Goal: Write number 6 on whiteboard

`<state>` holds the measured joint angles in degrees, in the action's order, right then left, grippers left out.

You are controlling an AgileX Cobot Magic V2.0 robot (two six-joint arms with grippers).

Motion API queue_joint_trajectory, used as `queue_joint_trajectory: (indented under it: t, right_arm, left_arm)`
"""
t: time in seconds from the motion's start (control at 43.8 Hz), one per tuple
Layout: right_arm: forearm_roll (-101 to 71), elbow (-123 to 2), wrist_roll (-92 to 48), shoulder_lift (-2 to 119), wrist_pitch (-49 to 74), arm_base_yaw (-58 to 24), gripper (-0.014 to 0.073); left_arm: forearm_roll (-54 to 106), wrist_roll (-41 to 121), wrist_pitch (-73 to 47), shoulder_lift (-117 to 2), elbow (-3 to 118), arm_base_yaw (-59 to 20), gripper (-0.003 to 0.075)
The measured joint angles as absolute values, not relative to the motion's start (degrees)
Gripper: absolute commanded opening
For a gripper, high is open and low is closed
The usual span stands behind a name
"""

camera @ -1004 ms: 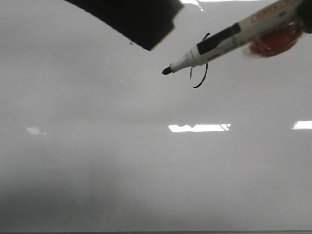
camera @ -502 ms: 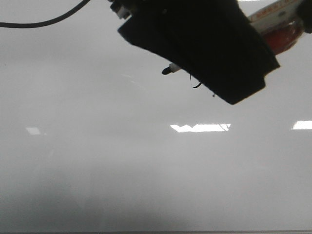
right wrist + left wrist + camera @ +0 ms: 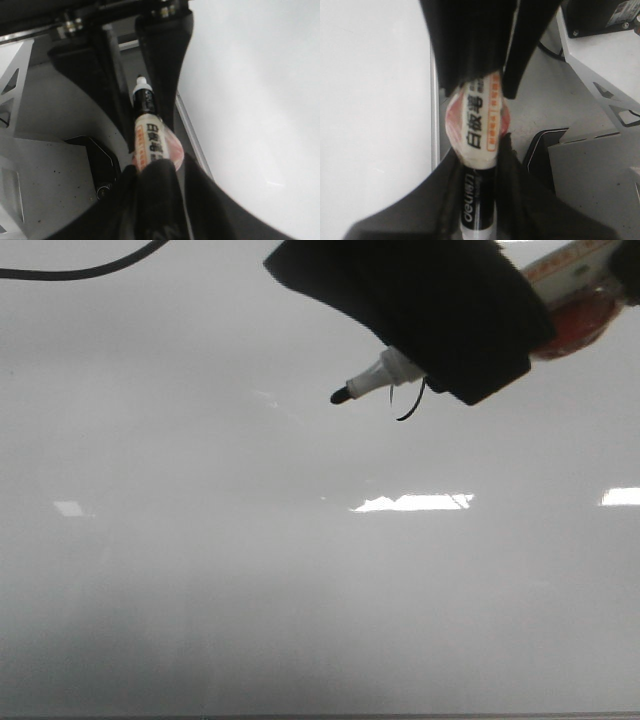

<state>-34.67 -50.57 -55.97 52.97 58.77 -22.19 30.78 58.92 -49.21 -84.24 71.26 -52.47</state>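
The whiteboard [image 3: 300, 590] fills the front view. The number 6 [image 3: 412, 408] is a thin black stroke at the upper right, mostly hidden behind my left gripper [image 3: 440, 330]. A white marker [image 3: 385, 373] with a black band and bare black tip slants across it, its tip just left of the figure. My right gripper [image 3: 155, 170] is shut on the marker's labelled rear end. My left gripper [image 3: 479, 165] is closed round the marker's black band [image 3: 477, 200], with the right gripper's fingers facing it.
Bright rectangular reflections [image 3: 410, 502] lie across the board. A black cable [image 3: 80, 270] crosses the top left. Beside the board's metal edge [image 3: 434, 125] are a grey surface, a white metal bracket [image 3: 600, 55] and a black device [image 3: 540, 155].
My left gripper came in from the upper left and moved right over the marker, covering its body and most of the 6. The marker and right gripper stayed nearly still.
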Motion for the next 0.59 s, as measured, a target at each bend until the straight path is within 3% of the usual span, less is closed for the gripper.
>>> queue_joint_trajectory:
  t: [0.137,0.319,0.593]
  right_arm:
    - [-34.7,-50.6,-56.0,53.0,58.0,-22.2,0.0568]
    - [-33.2,-50.6,-53.5,51.9,57.7,-19.9,0.0568]
    - [-29.1,-50.6,-47.6,49.0,57.0,-12.4,0.0529]
  left_arm:
    - [30.6,58.7,-49.2,-84.2,71.3,-52.5,0.006]
    - [23.5,50.9,-49.9,-84.2,71.3,-51.2,0.006]
    - [0.0,21.7,-52.8,-83.7,71.3,-44.1,0.006]
